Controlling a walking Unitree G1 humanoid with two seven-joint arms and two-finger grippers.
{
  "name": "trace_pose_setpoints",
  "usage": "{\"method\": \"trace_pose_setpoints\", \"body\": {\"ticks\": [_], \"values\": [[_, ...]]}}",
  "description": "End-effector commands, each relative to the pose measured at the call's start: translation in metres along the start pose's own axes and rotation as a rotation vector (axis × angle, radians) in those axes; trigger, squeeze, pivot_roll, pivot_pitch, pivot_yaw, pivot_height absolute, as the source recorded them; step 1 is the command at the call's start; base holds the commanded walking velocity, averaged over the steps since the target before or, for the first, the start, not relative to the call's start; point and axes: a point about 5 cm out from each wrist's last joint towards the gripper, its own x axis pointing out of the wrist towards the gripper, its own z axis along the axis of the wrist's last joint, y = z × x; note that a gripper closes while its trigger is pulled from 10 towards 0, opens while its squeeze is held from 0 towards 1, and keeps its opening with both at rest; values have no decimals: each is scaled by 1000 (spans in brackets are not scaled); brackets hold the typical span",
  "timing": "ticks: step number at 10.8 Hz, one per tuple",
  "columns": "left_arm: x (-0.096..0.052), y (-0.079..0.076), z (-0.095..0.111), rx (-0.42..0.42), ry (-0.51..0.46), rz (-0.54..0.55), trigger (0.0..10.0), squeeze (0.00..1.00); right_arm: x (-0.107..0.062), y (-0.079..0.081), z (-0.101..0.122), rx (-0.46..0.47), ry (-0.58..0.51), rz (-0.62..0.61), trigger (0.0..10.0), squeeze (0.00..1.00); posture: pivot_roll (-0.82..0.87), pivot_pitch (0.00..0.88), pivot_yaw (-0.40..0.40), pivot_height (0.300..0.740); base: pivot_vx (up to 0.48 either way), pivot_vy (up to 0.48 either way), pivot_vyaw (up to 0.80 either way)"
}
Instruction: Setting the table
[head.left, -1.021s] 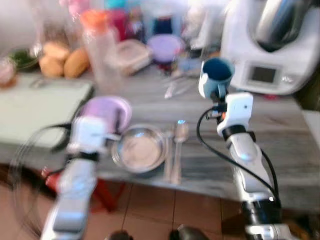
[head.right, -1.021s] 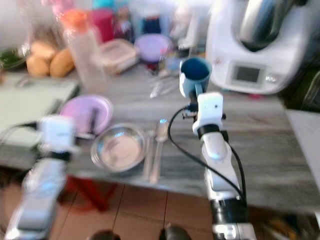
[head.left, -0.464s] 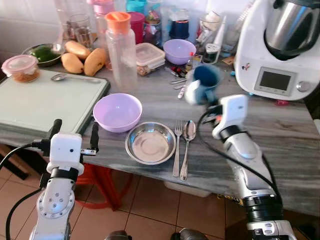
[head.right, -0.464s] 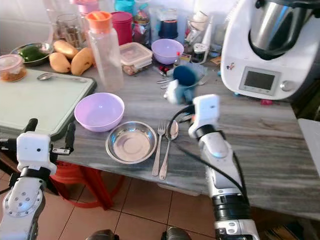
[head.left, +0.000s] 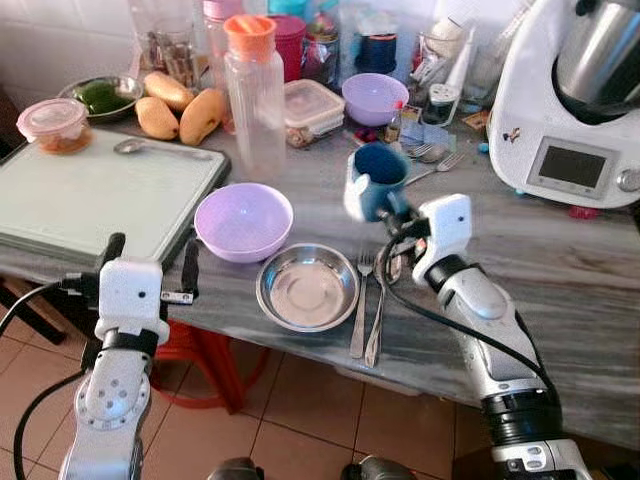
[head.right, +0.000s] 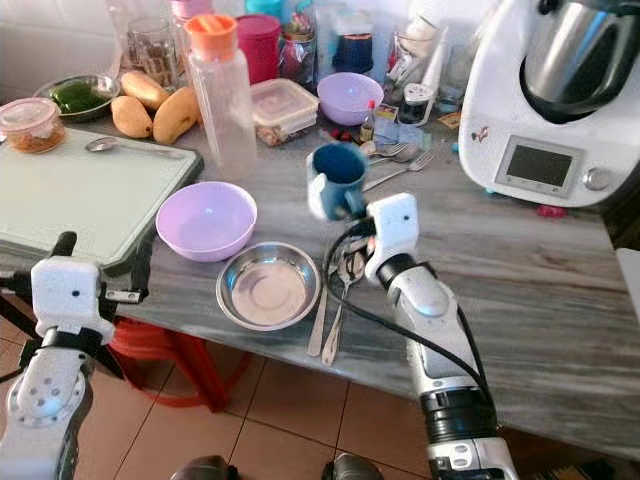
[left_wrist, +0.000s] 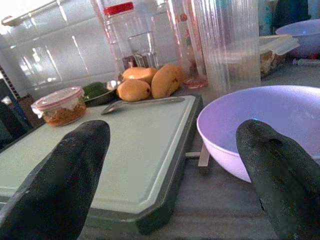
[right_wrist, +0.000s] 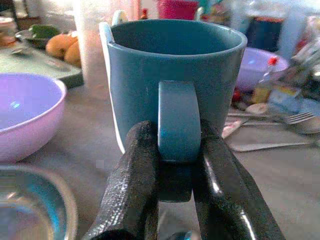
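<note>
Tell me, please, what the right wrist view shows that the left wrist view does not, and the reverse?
Right wrist view: the right gripper shut on the handle of the blue mug, held upright, with the rim of the steel bowl below and a fork lying further back.

Left wrist view: the left gripper, fingers spread wide and holding nothing, in front of the green cutting board, on which a spoon lies, and a lidded container.

Both: the purple bowl, the mangoes and the grey countertop.

Head eyes look down on the counter (head.left: 560, 270); wrist cameras sit low.
</note>
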Motion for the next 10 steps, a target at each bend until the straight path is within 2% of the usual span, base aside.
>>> {"method": "trace_pose_setpoints", "body": {"ticks": [1, 6, 10], "values": [[1, -3, 2, -5, -4, -18, 10000, 0, -1, 2, -1, 15, 10, 26, 10000, 0, 93, 0, -24, 740, 0, 0, 0], [4, -6, 3, -13, -11, -30, 10000, 0, -6, 11, -15, -4, 51, 102, 10000, 0, 90, 0, -18, 740, 0, 0, 0], [3, -8, 4, -10, -13, -34, 10000, 0, -1, 17, -18, -29, 34, 147, 10000, 0, 99, 0, -16, 740, 0, 0, 0]]}}
